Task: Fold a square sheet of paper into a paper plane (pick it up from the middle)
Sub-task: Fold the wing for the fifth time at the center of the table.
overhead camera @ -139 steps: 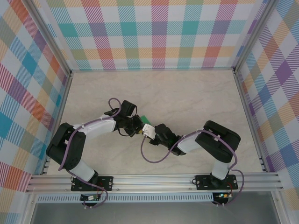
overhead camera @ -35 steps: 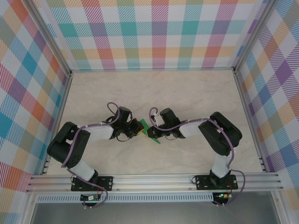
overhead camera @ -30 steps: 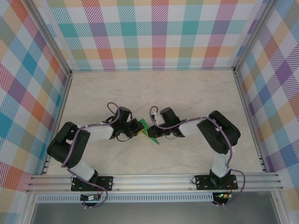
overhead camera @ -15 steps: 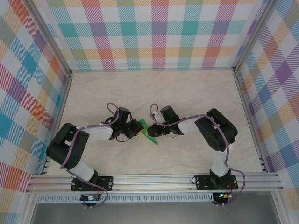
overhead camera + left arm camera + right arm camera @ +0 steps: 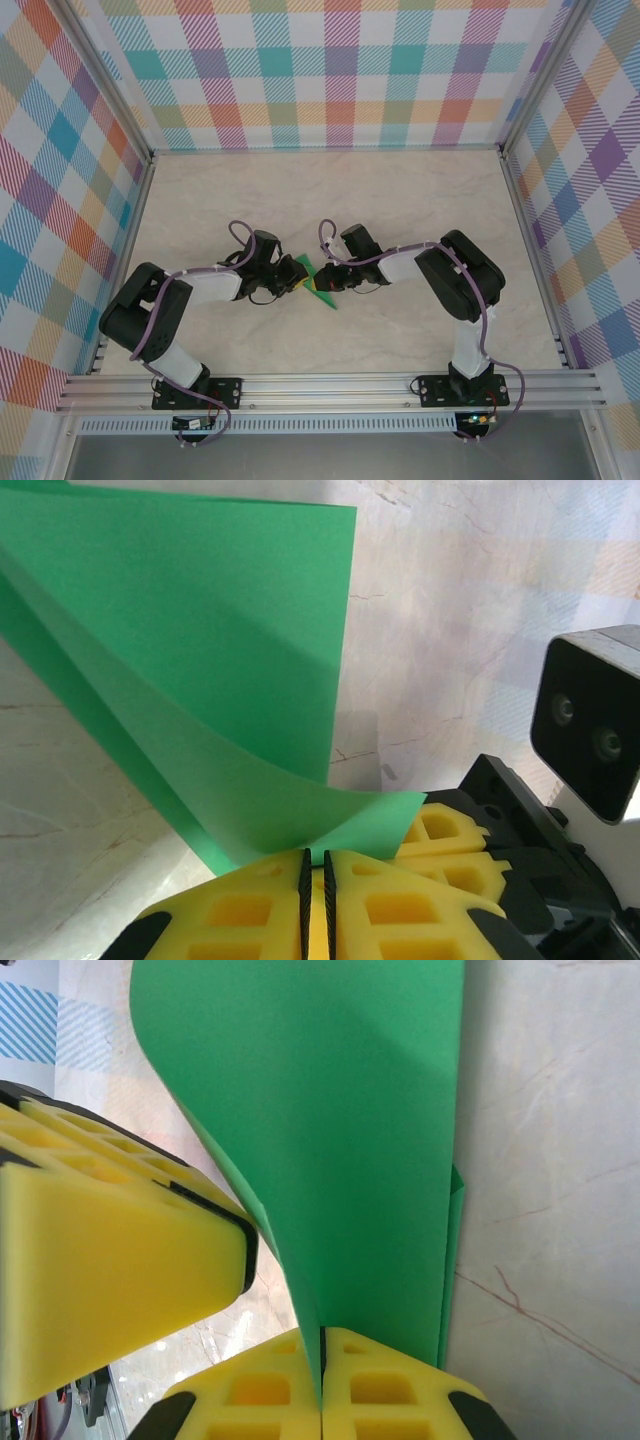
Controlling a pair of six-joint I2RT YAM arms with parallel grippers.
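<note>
The left gripper (image 5: 315, 865) is at a low edge of the thin, matte, bright green sheet of paper (image 5: 200, 630), its yellow moulded fingers slightly apart. The right gripper (image 5: 322, 1360) is clamping the same sheet from the opposite side, its jaws closed on the paper with no gap showing. The two grippers are sitting just beside each other, so the paper is rising off the table between them in curved, doubled layers rather than lying flat. Judging by this, one arm is anchoring the sheet while the other is setting a crease, and the plane is only partly formed. From above, the paper is sitting near mid-table between the two wrists. The surface is a pale, marble-patterned tabletop (image 5: 420, 200), and pastel plaid walls (image 5: 340, 70) on an aluminium frame (image 5: 330, 385) are enclosing it.
</note>
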